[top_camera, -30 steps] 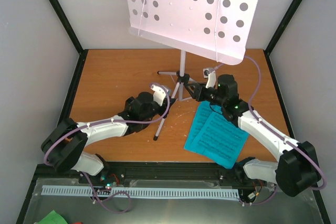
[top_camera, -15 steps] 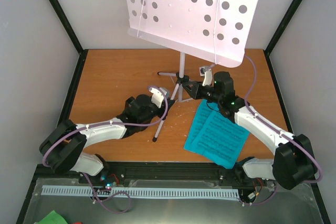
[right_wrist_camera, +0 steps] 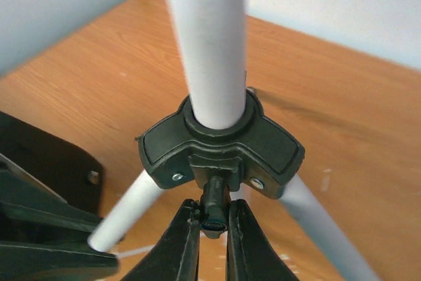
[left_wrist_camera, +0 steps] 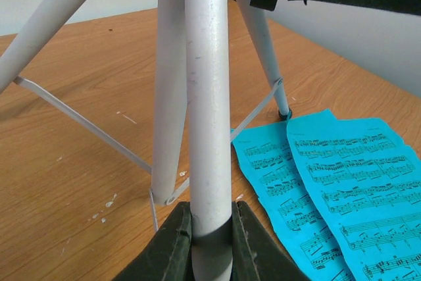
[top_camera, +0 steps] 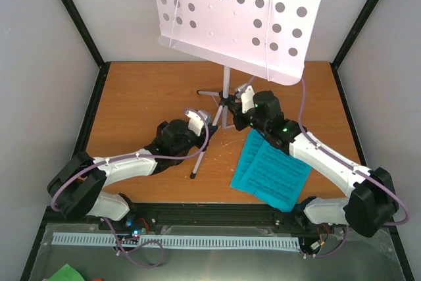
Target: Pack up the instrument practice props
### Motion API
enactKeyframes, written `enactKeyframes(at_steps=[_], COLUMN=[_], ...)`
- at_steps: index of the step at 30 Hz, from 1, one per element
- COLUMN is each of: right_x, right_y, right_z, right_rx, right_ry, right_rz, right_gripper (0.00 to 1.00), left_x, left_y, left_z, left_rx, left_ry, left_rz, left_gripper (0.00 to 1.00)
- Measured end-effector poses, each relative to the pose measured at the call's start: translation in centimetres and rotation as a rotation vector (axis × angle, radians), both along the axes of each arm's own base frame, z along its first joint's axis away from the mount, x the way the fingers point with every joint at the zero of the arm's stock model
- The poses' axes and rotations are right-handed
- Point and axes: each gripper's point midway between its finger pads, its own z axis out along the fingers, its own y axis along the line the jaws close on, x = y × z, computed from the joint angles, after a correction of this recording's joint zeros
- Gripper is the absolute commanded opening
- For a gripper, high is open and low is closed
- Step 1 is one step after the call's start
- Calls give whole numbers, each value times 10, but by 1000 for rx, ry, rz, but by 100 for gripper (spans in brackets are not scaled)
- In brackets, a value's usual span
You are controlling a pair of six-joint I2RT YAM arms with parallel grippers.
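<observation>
Figure: view from above, with both wrist views. At far left, the left arm (top_camera: pixel 128 162) reached diagonally across the wooden counter (top_camera: pixel 138 90) toward the centre. Its jaws were pressed against a grey tripod leg (left_wrist_camera: pixel 210 97) of the music stand (top_camera: pixel 227 87), pinching the tube from both sides. From above, that leg (top_camera: pixel 201 156) slanted down to the counter in front of the stand. A thin flat brace (left_wrist_camera: pixel 79 120) joined the neighbouring legs.

At centre, the music stand was on its tripod toward the back of the counter. Its perforated tray (top_camera: pixel 237 11) tilted high above both arms. A black collar (right_wrist_camera: pixel 220 139) ringed the central pole (right_wrist_camera: pixel 210 44) where the legs branched.

To the right, the right arm (top_camera: pixel 329 159) came in from the near right corner. Its jaws were nearly closed on a small black knob (right_wrist_camera: pixel 213 192) projecting from the collar's underside, one finger on each side.

Two overlapping cyan sheet-music pages (top_camera: pixel 271 169) lay flat on the counter, right of the held leg. The right arm crossed above their far corner. In the left wrist view the pages (left_wrist_camera: pixel 329 182) sat just beside one tripod foot (left_wrist_camera: pixel 287 114).
</observation>
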Motion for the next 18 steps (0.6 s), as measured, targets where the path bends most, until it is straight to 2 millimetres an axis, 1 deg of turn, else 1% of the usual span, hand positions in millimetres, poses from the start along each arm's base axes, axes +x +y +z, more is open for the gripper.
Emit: enactKeyframes(at_steps=[5, 7, 11, 14, 15, 18], right_x=[0, 4, 12, 15, 15, 13], right_y=[1, 1, 6, 9, 9, 5], right_z=[-1, -2, -3, -1, 0, 2], right_rx=[-337, -488, -705, -780, -787, -781], right_ry=[-244, -340, -474, -529, -535, -532], right_rz=[23, 23, 21, 29, 34, 37], right_gripper=[3, 3, 3, 14, 22, 48], left_x=[-1, -1, 4, 7, 7, 4], left_y=[2, 4, 9, 11, 11, 10], left_z=[0, 0, 0, 0, 0, 2], left_rx=[5, 7, 11, 14, 14, 9], left_ry=[3, 3, 2, -1, -1, -3], left_rz=[4, 11, 42, 57, 58, 44], left_gripper=[3, 3, 3, 3, 3, 3])
